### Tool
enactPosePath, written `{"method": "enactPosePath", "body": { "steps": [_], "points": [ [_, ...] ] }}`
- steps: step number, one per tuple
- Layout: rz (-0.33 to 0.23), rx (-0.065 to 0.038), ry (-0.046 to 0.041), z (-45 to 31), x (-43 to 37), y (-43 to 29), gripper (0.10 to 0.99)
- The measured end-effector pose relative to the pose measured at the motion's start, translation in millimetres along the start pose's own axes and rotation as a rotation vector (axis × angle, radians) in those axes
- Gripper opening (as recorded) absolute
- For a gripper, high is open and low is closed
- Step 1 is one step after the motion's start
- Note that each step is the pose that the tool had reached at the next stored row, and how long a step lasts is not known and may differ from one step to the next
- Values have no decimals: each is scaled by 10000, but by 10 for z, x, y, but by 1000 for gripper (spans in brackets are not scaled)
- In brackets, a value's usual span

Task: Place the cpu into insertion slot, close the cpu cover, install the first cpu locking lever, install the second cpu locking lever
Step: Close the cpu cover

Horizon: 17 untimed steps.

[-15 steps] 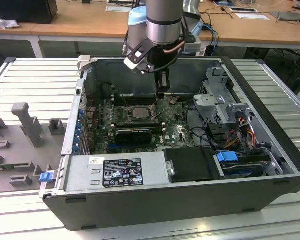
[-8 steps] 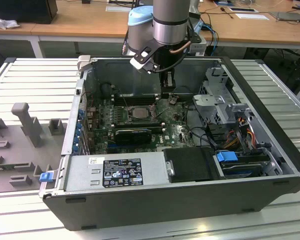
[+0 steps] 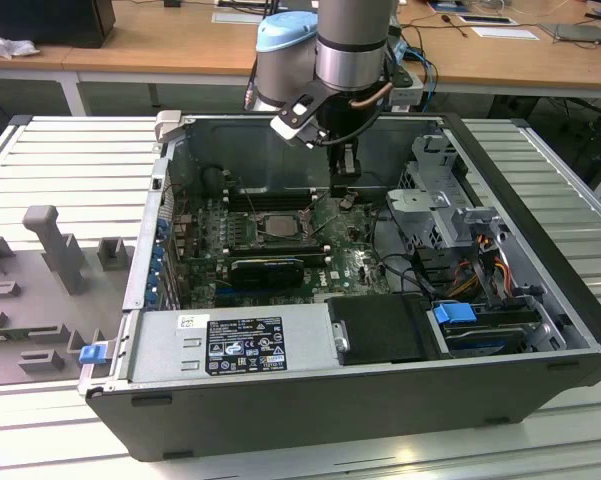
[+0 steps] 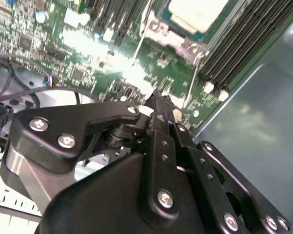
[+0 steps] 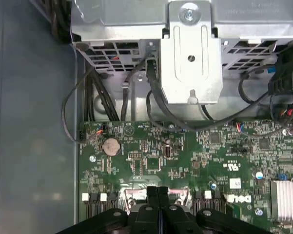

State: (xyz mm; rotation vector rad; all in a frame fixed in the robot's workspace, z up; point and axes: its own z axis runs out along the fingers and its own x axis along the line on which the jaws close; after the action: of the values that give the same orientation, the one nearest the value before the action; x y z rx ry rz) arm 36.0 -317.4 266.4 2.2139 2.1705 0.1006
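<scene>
Fingers (image 5: 152, 196) together over motherboard (image 5: 151, 163), desks (image 3: 160, 40) behind

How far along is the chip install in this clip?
Done: the chip sits in the socket. In hand: nothing; the tool is shut and empty, over the green board beside the socket. Left: two thin levers appear to stand loose by the socket, so locking looks undone. Whether the cover is down I cannot tell.

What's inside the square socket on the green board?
A pale square chip sits in the socket, with the metal rim showing along its edge. Whatever lies beneath the chip is covered.
</scene>
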Motion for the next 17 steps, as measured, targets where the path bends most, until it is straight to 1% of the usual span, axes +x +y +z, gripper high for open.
{"method": "enactPosePath", "body": {
  "steps": [1, 2, 3, 4, 6, 8, 10, 12, 13, 14, 17],
  "points": [
    [-30, 9, 3, 7, 1, 55, 106],
    [-40, 13, 4, 13, 2, 91, 106],
    [-61, 16, 5, 35, 3, 132, 106],
    [-70, 18, 6, 59, 3, 151, 106],
    [-87, 25, 6, 107, 2, 167, 106],
    [-94, 47, 6, 144, -11, 165, 106],
    [-93, 83, 4, 162, -23, 162, 106],
    [-93, 95, 5, 169, -32, 150, 106],
    [-99, 95, 15, 169, -33, 149, 106],
    [-102, 96, 43, 169, -36, 144, 106],
    [-102, 97, 43, 167, -37, 104, 106]
  ]
}}
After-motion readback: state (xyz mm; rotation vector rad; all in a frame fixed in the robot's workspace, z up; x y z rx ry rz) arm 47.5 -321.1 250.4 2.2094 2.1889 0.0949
